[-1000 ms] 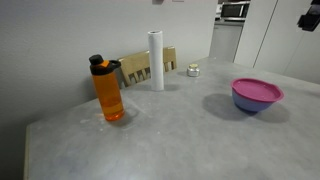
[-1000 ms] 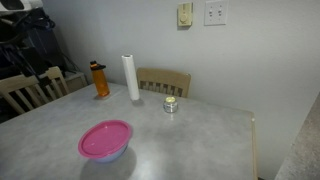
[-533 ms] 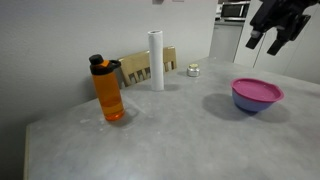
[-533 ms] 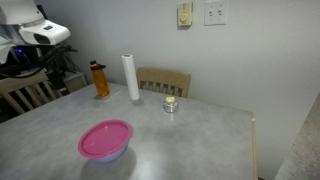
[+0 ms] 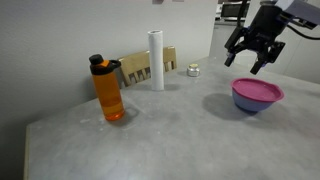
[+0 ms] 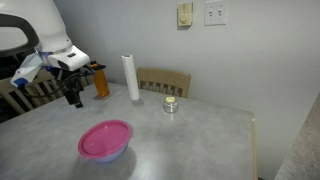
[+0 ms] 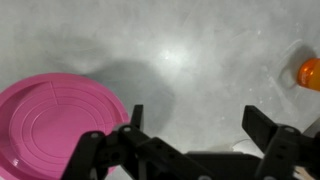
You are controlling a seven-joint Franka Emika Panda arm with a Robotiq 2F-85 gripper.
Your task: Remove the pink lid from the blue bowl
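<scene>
The pink lid lies flat on top of the blue bowl on the grey table; both also show in the other exterior view, lid on bowl. In the wrist view the lid fills the lower left. My gripper hangs open and empty in the air above and just beside the bowl, not touching it. It also shows in an exterior view and in the wrist view, where bare table lies between its fingers.
An orange bottle stands on the table, with a white roll upright behind it and a small silver tin nearby. Wooden chairs stand at the table's far edge against the wall.
My arm has come down from above and moved in over the table toward the bowl. The lid and bowl have not moved.
</scene>
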